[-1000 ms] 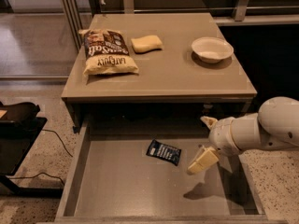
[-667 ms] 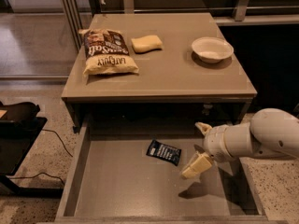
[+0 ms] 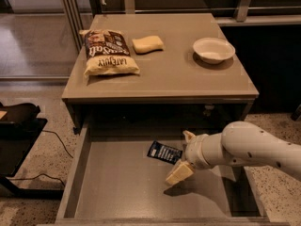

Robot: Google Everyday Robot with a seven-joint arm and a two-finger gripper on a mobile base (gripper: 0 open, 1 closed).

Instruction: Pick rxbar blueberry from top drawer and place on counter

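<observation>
Gripper (image 3: 183,155) low in the top drawer (image 3: 113,192) (below the front edge of the worktop (image 3: 178,74)), spread wide, fingers bracketing the right end of the rxbar blueberry (image 3: 162,151) on the drawer floor.

The hand (image 3: 179,157) is hanging inside the top drawer (image 3: 117,188), in its right half. The rxbar blueberry (image 3: 162,151) is lying on the drawer floor just left of the hand. Behind and above the hand, the worktop (image 3: 178,76) is carrying a chip bag (image 3: 107,53) far to the left, a sponge (image 3: 147,44) slightly left, and a bowl (image 3: 213,50) to the right.
</observation>
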